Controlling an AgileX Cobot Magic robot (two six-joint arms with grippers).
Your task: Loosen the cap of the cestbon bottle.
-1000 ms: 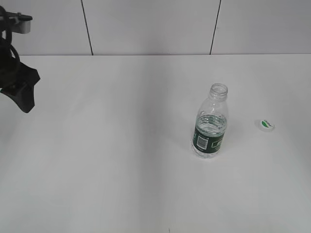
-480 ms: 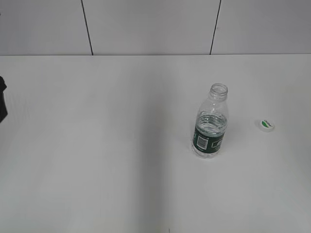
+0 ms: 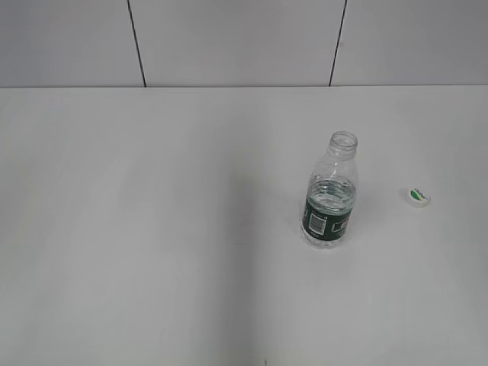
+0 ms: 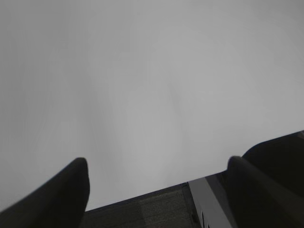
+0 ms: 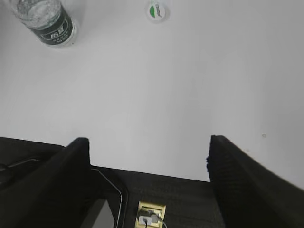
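The cestbon bottle stands upright on the white table, right of centre, with its neck open and no cap on it. Its lower part also shows in the right wrist view. The cap lies on the table to the right of the bottle, apart from it, and shows in the right wrist view. My left gripper is open and empty over the table's near edge. My right gripper is open and empty at the table's near edge, well short of bottle and cap. Neither gripper shows in the exterior view.
The white table runs back to a tiled wall. Below its near edge the right wrist view shows dark floor with a brass floor socket and a cable.
The left arm, seen at the far left edge of the exterior view a second ago, has drawn back out of that view. The bottle and cap have not moved.
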